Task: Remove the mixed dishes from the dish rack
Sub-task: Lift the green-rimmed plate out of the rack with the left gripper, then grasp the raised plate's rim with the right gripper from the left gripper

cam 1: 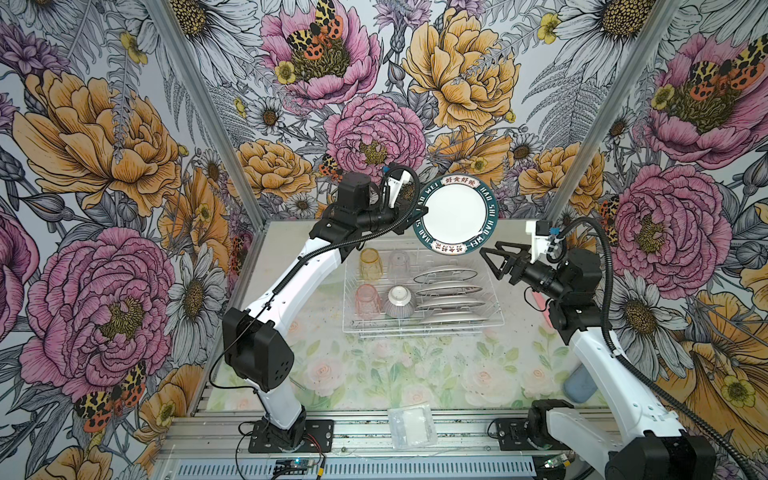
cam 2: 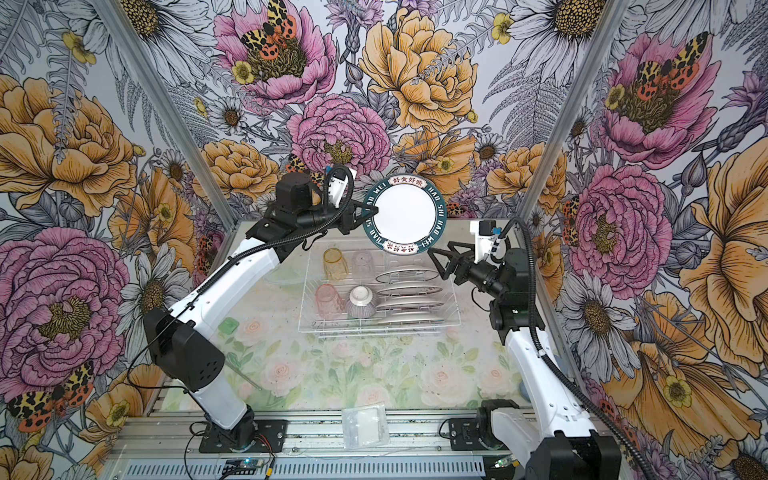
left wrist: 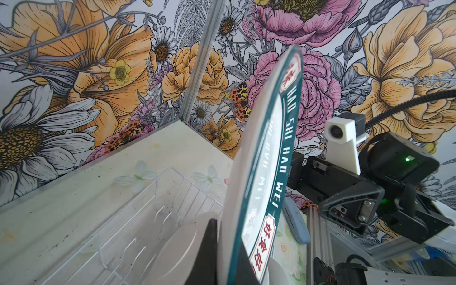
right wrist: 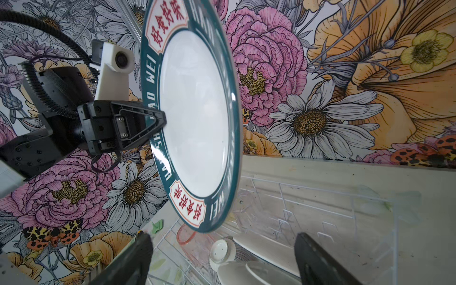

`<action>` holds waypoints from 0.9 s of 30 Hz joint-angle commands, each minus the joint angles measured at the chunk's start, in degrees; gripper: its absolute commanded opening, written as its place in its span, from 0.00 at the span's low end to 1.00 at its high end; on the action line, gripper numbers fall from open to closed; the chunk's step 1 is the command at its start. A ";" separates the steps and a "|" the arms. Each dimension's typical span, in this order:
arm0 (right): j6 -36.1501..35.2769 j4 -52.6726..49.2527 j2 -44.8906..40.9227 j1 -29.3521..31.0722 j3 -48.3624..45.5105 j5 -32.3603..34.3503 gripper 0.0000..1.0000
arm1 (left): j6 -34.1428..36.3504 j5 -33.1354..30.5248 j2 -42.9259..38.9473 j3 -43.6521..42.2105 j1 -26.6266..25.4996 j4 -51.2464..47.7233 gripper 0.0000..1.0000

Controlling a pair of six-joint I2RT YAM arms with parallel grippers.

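Floral wallpaper on all walls; pale rose-print table [cam 1: 374, 374] underneath.

- Left arm [cam 1: 299, 274] reached to the upper centre of the frame. Left jaws were clamped on the left rim of one plate [cam 1: 455, 214].
- The plate was held on edge, face toward the top camera, clear above the far end of the dish rack [cam 1: 419, 330]. Judged: it kept the upright attitude of the rack slots, where the rim is the only reachable hold.
- Right arm [cam 1: 582, 345] came in from the right. Right jaws were spread wide and empty, just right of and below the plate's lower rim, not touching it. Judged: placed to receive the plate or waiting for its own pick; could not tell which.
- Rack, right half: four plates [cam 1: 449, 291] on edge between the prongs.
- Rack, left half: yellow tumbler [cam 1: 371, 264], clear tumbler [cam 1: 399, 262], pink tumbler [cam 1: 368, 301] and bowl [cam 1: 397, 301], all mouth-down, presumably for draining.
- One plate was out and the rest were racked, so the task was judged early.
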 commanded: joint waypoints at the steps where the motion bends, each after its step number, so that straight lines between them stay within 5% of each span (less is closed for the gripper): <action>1: 3.67 6.80 1.38 -0.49 -0.29 -1.71 0.91 | -4.49 4.62 1.08 -1.15 -0.39 7.27 0.04; 12: 12.72 21.02 7.78 -1.56 -0.65 -3.77 0.77 | -8.22 8.39 4.39 -1.48 -2.60 11.74 0.04; 27: 15.08 21.33 7.63 -2.23 -0.38 -5.26 0.07 | -10.66 9.02 8.05 -1.91 -4.05 15.08 0.06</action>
